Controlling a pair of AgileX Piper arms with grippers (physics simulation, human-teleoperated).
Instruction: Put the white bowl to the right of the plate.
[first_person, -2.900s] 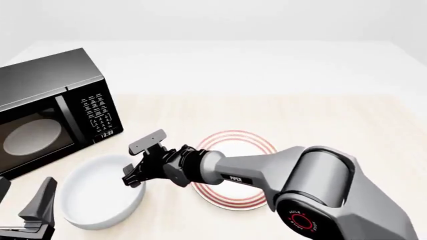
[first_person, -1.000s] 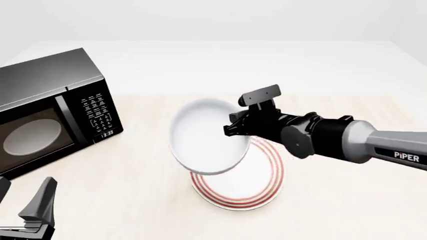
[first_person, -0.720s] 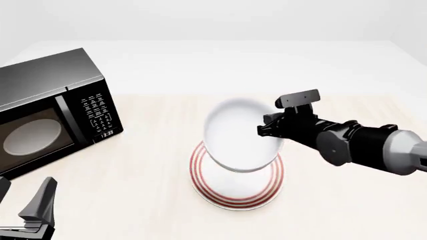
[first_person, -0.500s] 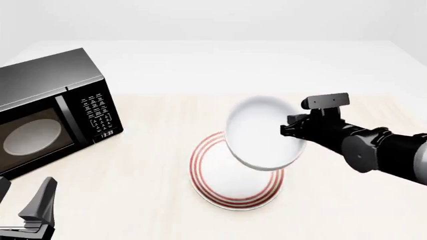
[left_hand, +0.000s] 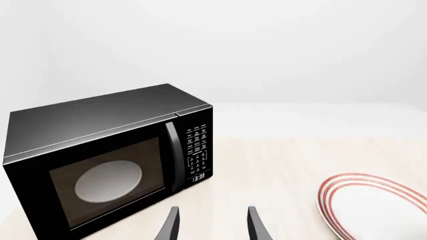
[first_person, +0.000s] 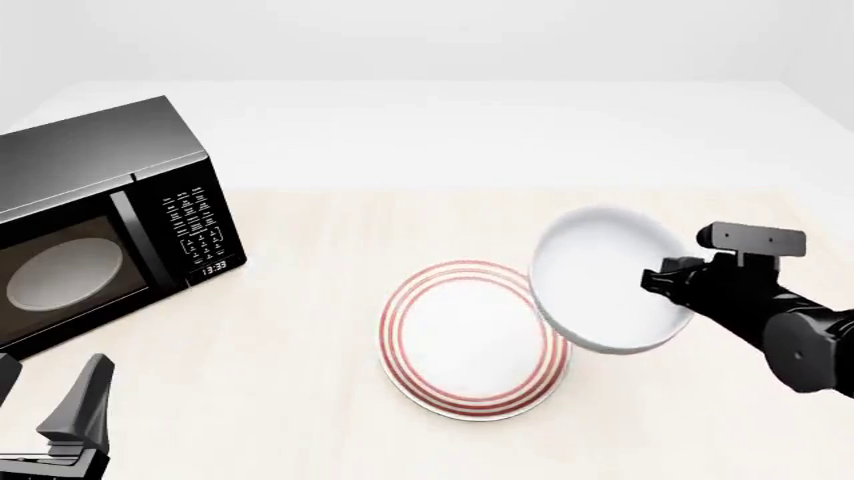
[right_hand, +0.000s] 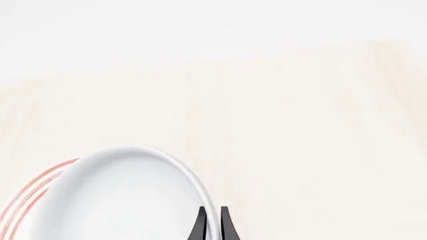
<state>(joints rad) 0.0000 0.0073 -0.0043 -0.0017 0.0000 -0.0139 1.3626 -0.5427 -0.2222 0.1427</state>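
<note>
The white bowl hangs tilted in the air at the plate's right edge, partly over it. My right gripper is shut on the bowl's right rim; the right wrist view shows both fingers pinching the rim of the bowl. The red-ringed plate lies flat on the table in the middle; it also shows in the left wrist view and as red arcs under the bowl in the right wrist view. My left gripper is open and empty, low at the front left.
A black microwave with a grey turntable disc inside stands at the left; it also shows in the left wrist view. Bare light wood table lies to the right of the plate.
My right gripper has carried the bowl from the table's left, up and across the plate, to the plate's right edge. The left arm has not moved.
</note>
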